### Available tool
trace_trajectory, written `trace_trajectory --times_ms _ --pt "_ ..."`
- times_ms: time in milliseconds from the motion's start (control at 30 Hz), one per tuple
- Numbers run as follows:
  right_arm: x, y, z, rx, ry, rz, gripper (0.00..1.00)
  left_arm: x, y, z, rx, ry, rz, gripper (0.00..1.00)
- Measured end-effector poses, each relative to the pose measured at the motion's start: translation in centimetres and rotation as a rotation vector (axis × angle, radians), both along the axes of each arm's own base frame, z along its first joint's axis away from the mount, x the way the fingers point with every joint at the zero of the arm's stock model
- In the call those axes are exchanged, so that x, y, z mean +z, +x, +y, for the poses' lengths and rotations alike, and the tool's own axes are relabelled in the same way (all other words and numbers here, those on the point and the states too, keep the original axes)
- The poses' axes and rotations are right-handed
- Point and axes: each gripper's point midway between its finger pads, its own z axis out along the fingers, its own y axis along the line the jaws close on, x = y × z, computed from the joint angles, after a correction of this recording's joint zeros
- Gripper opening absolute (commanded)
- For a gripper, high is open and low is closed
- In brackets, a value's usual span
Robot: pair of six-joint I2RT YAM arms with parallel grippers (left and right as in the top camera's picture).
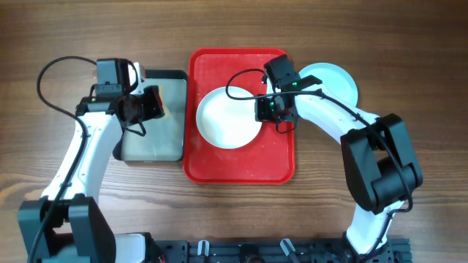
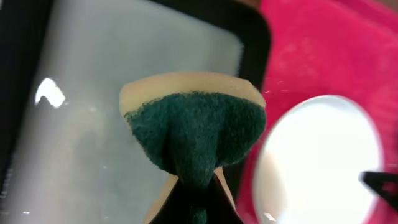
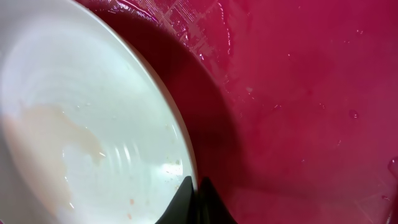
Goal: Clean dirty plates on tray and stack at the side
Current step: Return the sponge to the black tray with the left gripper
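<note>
Mid-frame on red tray (image 1: 241, 169) sits white plate (image 1: 227, 117), right gripper (image 1: 269, 109) jaws pinched on its rim, left gripper (image 1: 150, 104) jaws clamping sponge (image 2: 196, 127) at left; shallow rim pinch may slip once scrubbing pushes down.

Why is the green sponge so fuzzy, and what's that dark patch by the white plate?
Left wrist view: the sponge is very close to the lens, so it blurs. Right wrist view: that patch is shadow from the white plate on the red tray.
</note>
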Motion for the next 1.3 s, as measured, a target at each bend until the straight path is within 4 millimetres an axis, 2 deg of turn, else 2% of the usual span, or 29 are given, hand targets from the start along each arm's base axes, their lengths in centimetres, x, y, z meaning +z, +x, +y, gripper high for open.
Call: trace_trajectory --times_ms 200,367,500,700,833,867,933,967,1300 --pt "0.0 0.1 0.0 0.010 0.000 -0.007 0.05 -3.2 -0.9 0.5 -0.031 0.042 0.084 0.04" --pt "0.0 0.1 0.0 0.021 -0.001 -0.012 0.05 -5.1 -1.2 0.6 -0.041 0.051 0.137 0.04" --pt "0.0 0.1 0.0 0.021 -0.001 -0.012 0.05 -5.7 -1.0 0.6 -0.042 0.055 0.143 0.05" --pt "0.0 0.1 0.1 0.022 -0.001 -0.013 0.05 -5.6 -0.4 0.7 -0.041 0.059 0.120 0.15" --pt "0.0 0.1 0.1 0.021 -0.001 -0.013 0.05 -5.6 -0.4 0.7 -0.046 0.062 0.119 0.30" --pt "0.0 0.1 0.1 0.022 -0.001 -0.014 0.06 -5.6 -0.4 0.7 -0.047 0.062 0.119 0.38" --pt "0.0 0.1 0.1 0.022 -0.001 -0.014 0.09 -5.6 -0.4 0.7 -0.052 0.064 0.116 0.82" --pt "0.0 0.1 0.1 0.022 -0.001 -0.013 0.11 -5.6 -0.4 0.7 -0.053 0.065 0.115 1.00" --pt "0.1 0.2 0.1 0.025 -0.001 -0.016 0.16 -5.6 -0.4 0.7 -0.054 0.065 0.115 1.00"
